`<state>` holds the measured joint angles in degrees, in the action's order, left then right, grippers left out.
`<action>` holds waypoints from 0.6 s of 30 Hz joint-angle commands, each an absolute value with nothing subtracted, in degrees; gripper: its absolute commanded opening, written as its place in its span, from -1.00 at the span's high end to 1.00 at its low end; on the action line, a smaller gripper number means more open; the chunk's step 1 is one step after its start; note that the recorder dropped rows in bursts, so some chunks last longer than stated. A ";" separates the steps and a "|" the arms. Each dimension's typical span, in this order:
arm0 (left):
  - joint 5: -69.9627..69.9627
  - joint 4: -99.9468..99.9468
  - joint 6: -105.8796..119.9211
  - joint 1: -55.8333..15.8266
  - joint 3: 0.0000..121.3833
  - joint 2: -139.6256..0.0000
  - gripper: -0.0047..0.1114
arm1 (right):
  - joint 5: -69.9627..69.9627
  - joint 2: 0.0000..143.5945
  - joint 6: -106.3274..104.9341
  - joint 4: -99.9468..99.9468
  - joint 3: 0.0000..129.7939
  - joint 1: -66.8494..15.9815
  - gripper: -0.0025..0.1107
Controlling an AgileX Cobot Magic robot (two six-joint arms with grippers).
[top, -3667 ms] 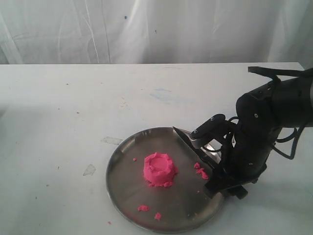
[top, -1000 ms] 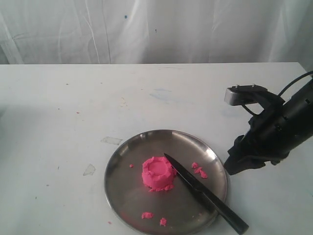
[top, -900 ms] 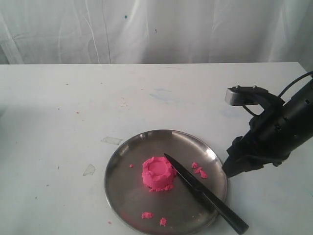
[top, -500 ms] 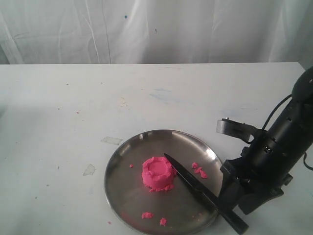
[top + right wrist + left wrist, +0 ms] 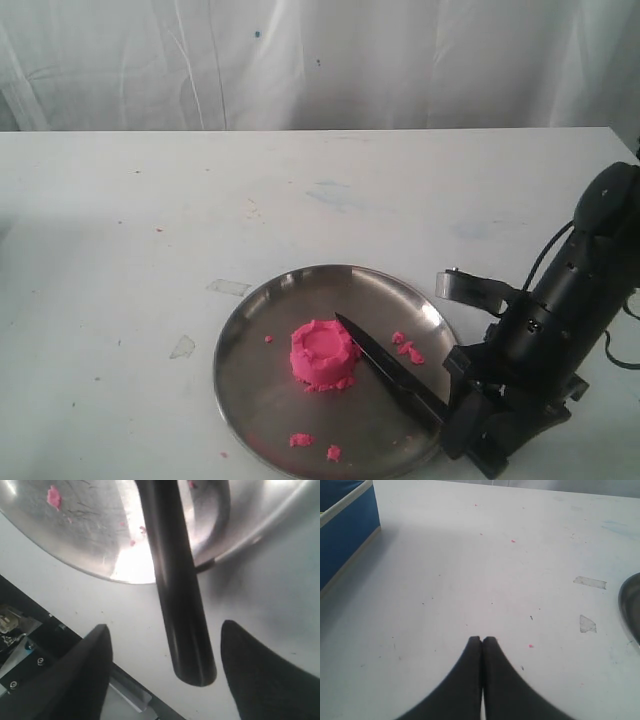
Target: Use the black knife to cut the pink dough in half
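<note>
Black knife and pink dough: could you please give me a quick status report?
Right gripper open, fingers either side of black knife handle. Left gripper shut, away from plate. Pink dough uncut. Nothing blocking.

- Setting: a robotics test lab, with a staged bench.
- Plain white table [image 5: 150, 200], scuffed, with tape scraps [image 5: 229, 287] stuck on.
- White cloth backdrop [image 5: 300, 60] hangs behind the table.
- Black robot arm [image 5: 565, 300] with an exposed cable.
- Blue bin [image 5: 340, 535] with a cream rim next to the work area.
- Props: pink dough [image 5: 325, 352] on a steel plate [image 5: 250, 400].
</note>
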<state>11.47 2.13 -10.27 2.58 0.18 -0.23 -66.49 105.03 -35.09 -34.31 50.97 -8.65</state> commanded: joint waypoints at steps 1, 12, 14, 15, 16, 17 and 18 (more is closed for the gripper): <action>11.59 2.48 -10.21 2.70 0.00 0.00 0.92 | -66.54 107.34 -35.78 -35.38 51.18 -8.34 -0.02; 11.59 2.48 -10.21 2.70 0.00 0.00 0.92 | -66.20 110.80 -39.00 -37.99 51.18 -8.34 0.18; 11.59 2.48 -10.21 2.70 0.00 0.00 0.92 | -66.10 110.92 -40.57 -38.84 51.18 -8.34 0.35; 11.59 2.48 -10.21 2.70 0.00 0.00 0.92 | -66.10 110.92 -40.98 -38.85 51.18 -8.34 0.45; 11.59 2.48 -10.21 2.70 0.00 0.00 0.92 | -66.10 110.92 -41.21 -38.85 51.18 -8.34 0.54; 11.59 2.48 -10.21 2.70 0.00 0.00 0.92 | -66.10 110.92 -41.32 -38.85 51.18 -8.34 0.63; 11.59 2.48 -10.21 2.70 0.00 0.00 0.92 | -66.10 110.92 -41.41 -38.85 51.18 -8.34 0.71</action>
<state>11.47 2.13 -10.27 2.58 0.18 -0.23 -66.28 110.99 -40.14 -38.55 50.97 -8.65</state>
